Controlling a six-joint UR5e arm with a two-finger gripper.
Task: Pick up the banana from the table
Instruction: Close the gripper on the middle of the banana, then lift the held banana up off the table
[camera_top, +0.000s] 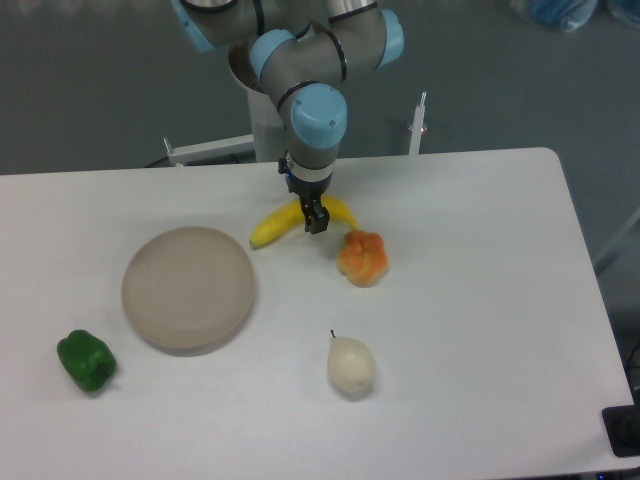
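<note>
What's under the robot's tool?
The banana lies on the white table right below the tool. Its yellow ends stick out on both sides, but its middle is covered, so whether the tool touches it cannot be seen.
</note>
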